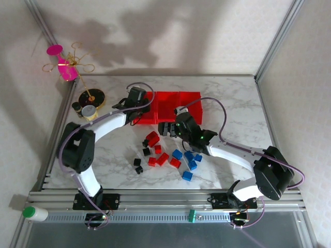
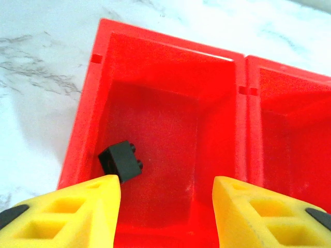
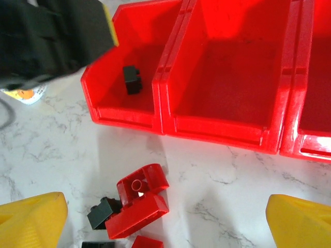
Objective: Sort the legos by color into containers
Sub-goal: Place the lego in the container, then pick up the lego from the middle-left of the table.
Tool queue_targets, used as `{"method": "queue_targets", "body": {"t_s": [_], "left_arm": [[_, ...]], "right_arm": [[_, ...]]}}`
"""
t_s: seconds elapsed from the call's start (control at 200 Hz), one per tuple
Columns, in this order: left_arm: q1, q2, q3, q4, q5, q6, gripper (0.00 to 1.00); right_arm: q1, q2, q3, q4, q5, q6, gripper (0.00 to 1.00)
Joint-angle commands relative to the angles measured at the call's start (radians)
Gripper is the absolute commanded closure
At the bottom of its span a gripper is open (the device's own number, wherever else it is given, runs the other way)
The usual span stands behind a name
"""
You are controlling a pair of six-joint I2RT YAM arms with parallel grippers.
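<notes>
- left gripper [image 2: 165,199] — fingers apart, nothing clamped; hangs over the leftmost of the containers [image 2: 85,119].
- black brick [image 2: 121,161] lies on that bin's floor, at 10 o'clock of the gripper, well below the left pad; no contact.
- Drop looks done. Lift straight up before swinging, so the pad doesn't clip the near wall.
- right gripper [image 3: 165,222] — jaws wide apart, empty, above red bricks [image 3: 142,201].
- Loose legos [image 1: 177,154] sit at 6 o'clock of the bins.
- Arms are close at the bin fronts. Exit toward 8 o'clock; disc stand [image 1: 92,98] sits at 9.
</notes>
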Motion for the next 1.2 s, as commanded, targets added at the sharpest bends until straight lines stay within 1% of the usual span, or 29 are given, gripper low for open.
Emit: {"method": "queue_targets", "body": {"t_s": [0.0, 0.185, 0.265, 0.39, 0.521, 0.681, 0.791, 0.936, 1.051, 1.191], "left_arm": [[0.002, -0.122, -0.088, -0.007, 0.026, -0.030, 0.48], [-0.013, -0.336, -0.289, -0.047, 0.017, -0.065, 0.46], [-0.019, -0.433, -0.375, -0.066, 0.034, -0.088, 0.45], [-0.040, -0.561, -0.479, -0.137, 0.026, -0.122, 0.43], [-0.064, -0.674, -0.572, -0.212, 0.022, -0.170, 0.40], [-0.104, -0.775, -0.666, -0.296, 0.006, -0.251, 0.36], [-0.181, -0.798, -0.710, -0.303, 0.001, -0.338, 0.34], [-0.267, -0.755, -0.744, -0.281, -0.002, -0.402, 0.33], [-0.330, -0.716, -0.739, -0.248, 0.010, -0.418, 0.32], [-0.359, -0.640, -0.722, -0.241, -0.005, -0.405, 0.32]], "right_arm": [[0.019, 0.004, 0.014, -0.043, -0.038, -0.017, 0.01], [0.063, -0.013, -0.030, -0.048, -0.068, -0.026, 0.01], [0.085, -0.015, -0.052, -0.036, -0.084, -0.028, 0.01], [0.130, -0.013, -0.074, -0.027, -0.092, -0.042, 0.01], [0.161, -0.021, -0.113, 0.003, -0.137, -0.043, 0.01], [0.198, -0.042, -0.177, 0.038, -0.169, -0.042, 0.01], [0.223, -0.056, -0.213, 0.061, -0.179, -0.047, 0.01], [0.234, -0.069, -0.250, 0.089, -0.169, -0.021, 0.01], [0.235, -0.081, -0.265, 0.099, -0.157, -0.010, 0.01], [0.235, -0.088, -0.274, 0.105, -0.146, -0.011, 0.01]]}}
